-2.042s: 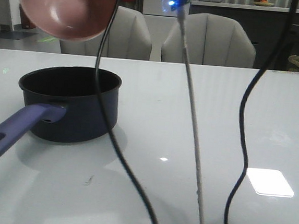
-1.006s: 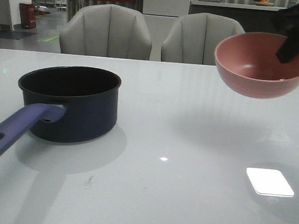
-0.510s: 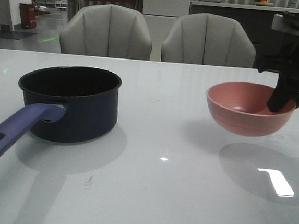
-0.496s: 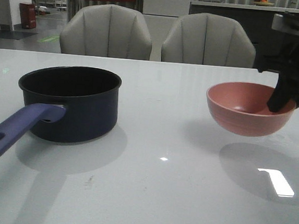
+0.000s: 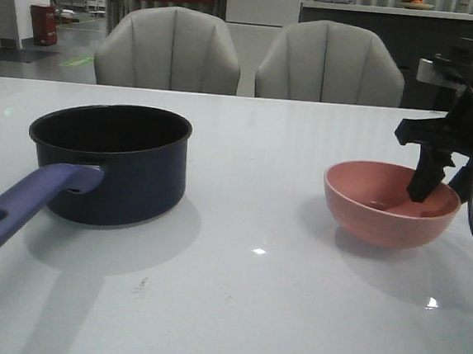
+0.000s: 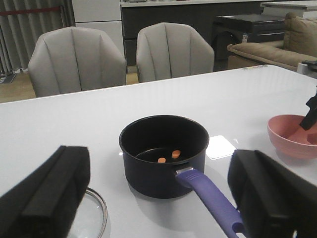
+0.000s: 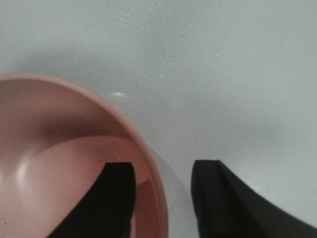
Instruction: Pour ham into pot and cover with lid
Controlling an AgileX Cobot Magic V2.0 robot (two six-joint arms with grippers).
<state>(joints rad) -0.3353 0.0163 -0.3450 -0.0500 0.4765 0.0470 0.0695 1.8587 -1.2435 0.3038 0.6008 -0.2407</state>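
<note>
Resting on the white table (image 5: 233,309), the salmon-pink bowl (image 5: 387,208) has its rim between the spread fingers of the right gripper (image 7: 161,191). Only the left wrist view shows two orange ham bits (image 6: 167,157) inside the dark navy pot (image 6: 163,153); the left gripper (image 6: 158,198) is released.

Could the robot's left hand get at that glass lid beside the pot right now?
Probably yes. The left hand is open and holds nothing, and the lid lies uncovered on the table just below it, next to the pot.
</note>
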